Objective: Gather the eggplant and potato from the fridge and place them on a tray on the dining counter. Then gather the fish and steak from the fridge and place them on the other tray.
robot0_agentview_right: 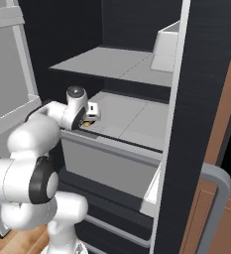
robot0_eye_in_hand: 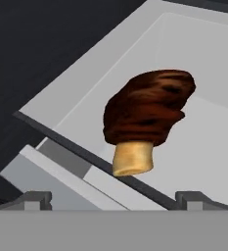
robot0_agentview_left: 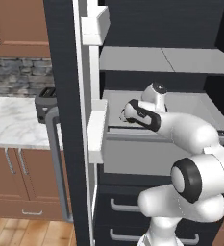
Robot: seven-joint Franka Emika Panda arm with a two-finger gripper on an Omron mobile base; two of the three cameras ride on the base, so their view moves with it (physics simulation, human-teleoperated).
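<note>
We find no text, label, brand, number or sign that can be read in any of the views. The fridge (robot0_agentview_left: 65, 72) shows plain dark doors and bare grey shelves, and the marble countertop (robot0_agentview_left: 12, 120) beside it carries no lettering we can make out.

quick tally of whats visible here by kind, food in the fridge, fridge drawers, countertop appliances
food items in the fridge: 1, a brown piece of meat on a pale bone lying in the grey pull-out bin in front of the end effector
fridge drawers with bar handles: 2
countertop appliances: 1, a dark toaster
total: 4
</note>
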